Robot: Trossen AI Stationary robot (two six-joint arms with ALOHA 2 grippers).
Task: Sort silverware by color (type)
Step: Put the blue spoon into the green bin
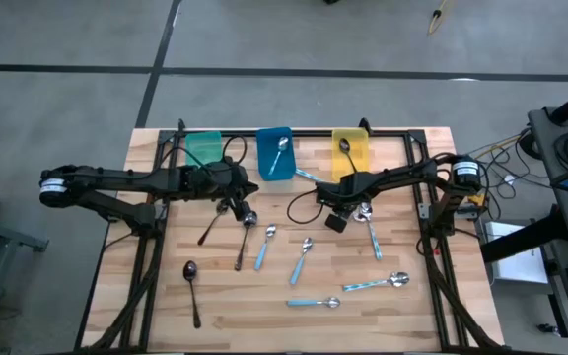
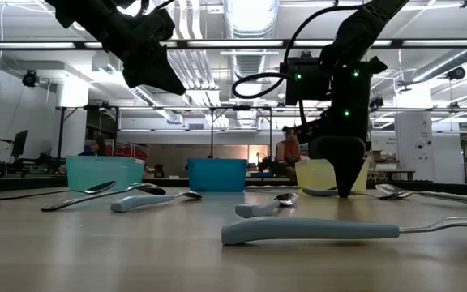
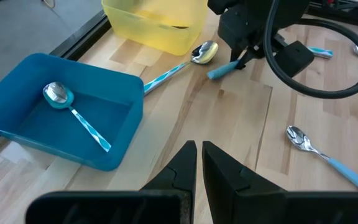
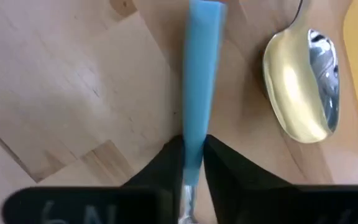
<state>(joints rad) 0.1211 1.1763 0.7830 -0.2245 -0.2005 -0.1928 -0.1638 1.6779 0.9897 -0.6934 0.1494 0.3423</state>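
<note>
A: We log the right gripper [image 4: 191, 155] low over the wooden table [image 1: 402, 316], just in front of the yellow bin [image 1: 351, 150]. Its fingers pinch the light-blue handle of a spoon [image 4: 201, 74]. Grip confirmed from the right wrist view.

B: Agreed. In that view we see a second spoon [image 4: 303, 93], shiny bowl up, lying just beside the held handle, apart from it.

A: Left gripper [image 3: 199, 163]?

B: Raised above the table near the teal bin [image 1: 203, 148] and the blue bin [image 1: 275, 153]. Fingers pressed together, nothing between them.

A: We count one blue-handled spoon [image 3: 73, 112] inside the blue bin, and one dark spoon [image 1: 344, 150] in the yellow bin. Teal bin contents: we cannot tell.

B: Loose on the table: two dark spoons [image 1: 227, 229] near the left gripper, one more dark spoon [image 1: 191, 288] toward the front left.

A: And blue-handled ones: a pair [image 1: 286, 254] mid-table, side by side but apart; one [image 1: 314, 302] near the front edge; one [image 1: 377, 283] front right.

B: From the low view, a person [image 2: 286, 152] sits in the room behind the table.
</note>
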